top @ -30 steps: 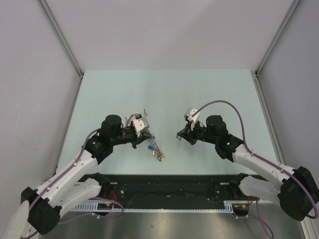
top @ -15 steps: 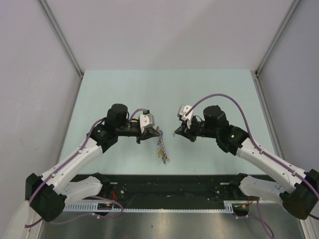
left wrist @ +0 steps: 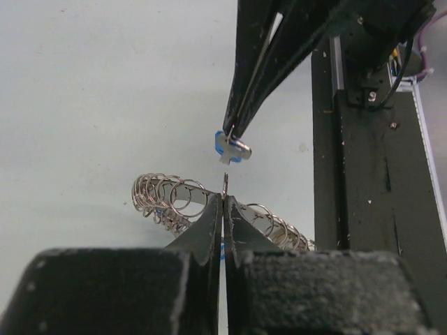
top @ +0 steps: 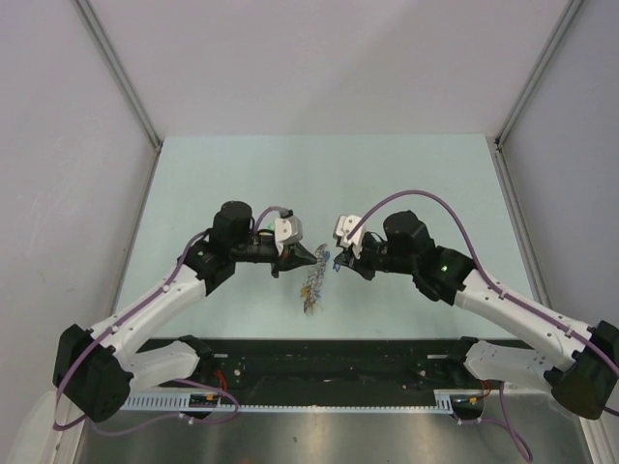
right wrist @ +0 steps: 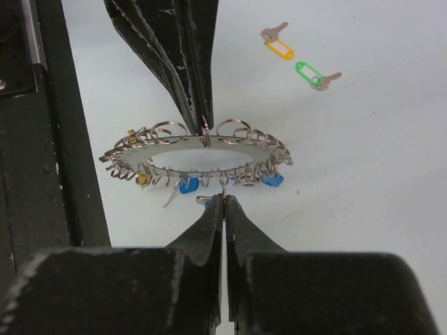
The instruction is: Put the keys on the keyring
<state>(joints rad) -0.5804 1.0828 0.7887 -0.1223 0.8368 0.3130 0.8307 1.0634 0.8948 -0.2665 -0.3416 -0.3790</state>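
You are at the threading step, with another key being offered to the ring. Your left fingers are pressed fully together on the rim of the large grey metal keyring and appear to hold it lifted off the pale green worktop. Your right fingers are closed just as tight, pinching the small silver key with the blue plastic tag at their tips. In the left wrist view that key hangs just beside the held part of the rim, close to it but not touching.

The next move probably calls for a very fine approach. Line the key's eye up with a free spot on the ring, then ease it on without knocking the ring out of the left grip. The two sets of tips are nearly nose to nose, so you have little room to correct.

The silver key with the yellow tag and the silver key with the green tag lie near each other on the worktop, well apart from the ring and not yet picked up.

No box or tray is in view. The keyring is the only holder, and its rim is already crowded with small wire loops and little keys with blue and yellow tags.
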